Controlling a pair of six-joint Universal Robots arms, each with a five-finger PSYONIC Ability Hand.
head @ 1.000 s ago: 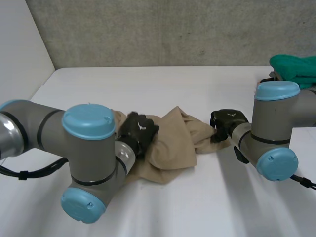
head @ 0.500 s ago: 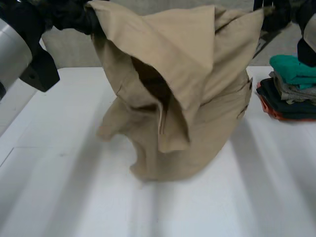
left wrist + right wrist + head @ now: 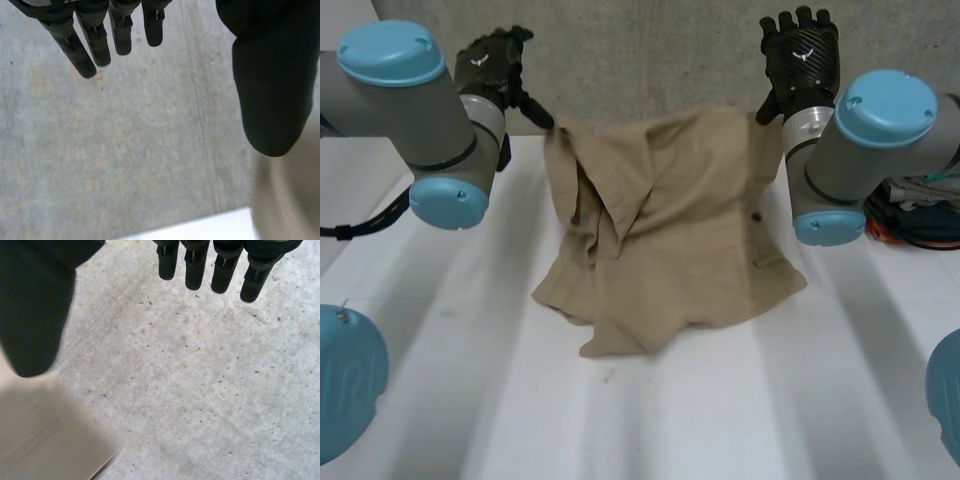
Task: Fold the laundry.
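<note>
The white table [image 3: 720, 420] carries the crumpled tan fabric garment [image 3: 660, 240] at mid-frame, its lower half pooled and its top edge up between the hands. The black left hand [image 3: 495, 65], upper left, and the black right hand [image 3: 800, 50], upper right, are both splayed, released. With nothing holding it, it may well slump into creases. Half a second ago it hung higher.

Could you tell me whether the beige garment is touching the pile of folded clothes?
Apart: the head view shows bare table between the beige garment and the clothes pile.
</note>
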